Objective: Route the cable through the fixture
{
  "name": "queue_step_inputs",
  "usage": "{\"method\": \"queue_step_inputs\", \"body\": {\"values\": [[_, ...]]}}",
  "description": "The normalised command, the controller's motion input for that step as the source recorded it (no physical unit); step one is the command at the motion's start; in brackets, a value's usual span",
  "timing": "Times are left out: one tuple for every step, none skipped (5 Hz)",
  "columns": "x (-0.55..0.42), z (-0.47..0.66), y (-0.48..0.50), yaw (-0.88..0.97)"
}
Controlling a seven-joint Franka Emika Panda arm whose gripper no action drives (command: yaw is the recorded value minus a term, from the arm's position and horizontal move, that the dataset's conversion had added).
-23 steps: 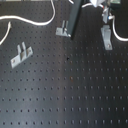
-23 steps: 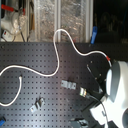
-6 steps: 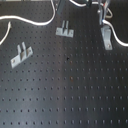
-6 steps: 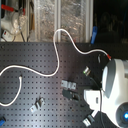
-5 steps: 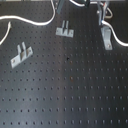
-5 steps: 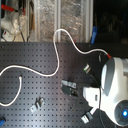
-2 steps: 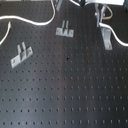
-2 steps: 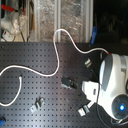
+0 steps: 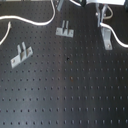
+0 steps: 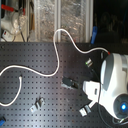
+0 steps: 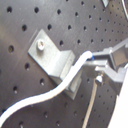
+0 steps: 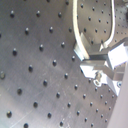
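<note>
– Progress check on the cable-routing run, anyone? Trying to gauge done versus left.

– Roughly midway, going by both wrist views. Got the jaws of the gripper (image 11: 100, 62) pinched narrow on the cable (image 11: 45, 92) close to one end, right beside the fixture (image 11: 47, 50). Looks laid against the upright part of that bracket, touching or near enough. Can't tell whether properly seated in the fork or just leaning alongside. Too blurry for that.

– So not threaded yet?

– Wouldn't call that done, no. Probably left to do: dropping the cable into the slot, then pulling some length through. Plenty of slack to work with, by the way. Sprawls in big loops across the tabletop (image 10: 55, 115) in the second exterior view, far end lying well apart from the gripper.

– Materials?

– Thin, white, floppy stuff for the cable, smooth-looking, bends easily by the look of those curves. Dull grey metal for the fixture: flat base with a screw head in the first wrist view, narrow and long with an upright top in the first exterior view. Matte black perforated board underneath, with a regular grid of small holes. Also a pair of wider grey brackets (image 9: 64, 31) with twin prongs, sitting apart from the action and clear of the cable as far as visible.
</note>
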Motion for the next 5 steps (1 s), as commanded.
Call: {"method": "queue_step_inputs", "body": {"values": [[-0.147,0.04,-0.003,0.00],[0.014,0.03,0.101,0.00],[0.041,0.07,0.175,-0.09],[-0.047,0.07,0.129,-0.16],[-0.106,0.15,0.068,-0.10]]}}
